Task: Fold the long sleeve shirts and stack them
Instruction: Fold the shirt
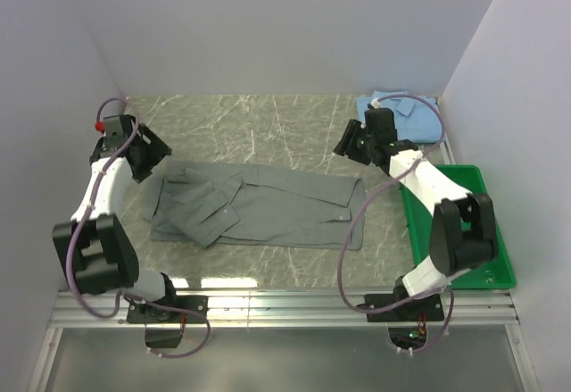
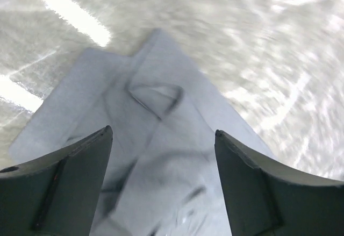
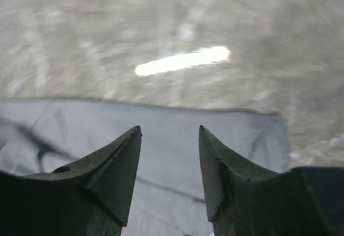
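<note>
The grey shirt lies spread flat across the middle of the table, collar end to the left. The light blue shirt lies folded at the back right corner. My left gripper hovers open and empty over the grey shirt's collar end; the left wrist view shows the collar between the spread fingers. My right gripper hovers open and empty above the grey shirt's far right hem; that hem shows in the right wrist view.
A green plastic tray stands along the right side, under the right arm. Grey walls close the table at the left, back and right. The marble tabletop shows behind the grey shirt.
</note>
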Action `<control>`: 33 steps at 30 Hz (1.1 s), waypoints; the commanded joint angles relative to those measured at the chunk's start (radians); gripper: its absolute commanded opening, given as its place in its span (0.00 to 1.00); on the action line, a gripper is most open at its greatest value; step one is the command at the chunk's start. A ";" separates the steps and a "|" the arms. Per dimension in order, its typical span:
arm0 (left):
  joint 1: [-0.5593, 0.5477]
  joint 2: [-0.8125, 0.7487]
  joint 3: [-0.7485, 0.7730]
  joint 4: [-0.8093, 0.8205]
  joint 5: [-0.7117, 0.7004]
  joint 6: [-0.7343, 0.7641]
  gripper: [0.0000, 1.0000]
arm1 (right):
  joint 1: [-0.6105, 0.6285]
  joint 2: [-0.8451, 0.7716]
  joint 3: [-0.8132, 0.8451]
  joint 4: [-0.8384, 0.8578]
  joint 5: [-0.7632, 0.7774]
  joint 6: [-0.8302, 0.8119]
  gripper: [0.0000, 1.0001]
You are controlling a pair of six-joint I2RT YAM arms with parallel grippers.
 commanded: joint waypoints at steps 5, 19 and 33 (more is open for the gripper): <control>-0.143 -0.214 -0.015 -0.108 0.073 0.213 0.82 | 0.163 -0.223 -0.061 0.034 0.012 -0.192 0.63; -0.520 -0.185 -0.135 -0.098 -0.011 0.352 0.76 | 0.261 -0.336 -0.179 0.036 -0.074 -0.276 0.63; -0.547 -0.001 -0.126 0.014 -0.108 0.395 0.73 | 0.264 -0.281 -0.162 0.022 -0.091 -0.298 0.62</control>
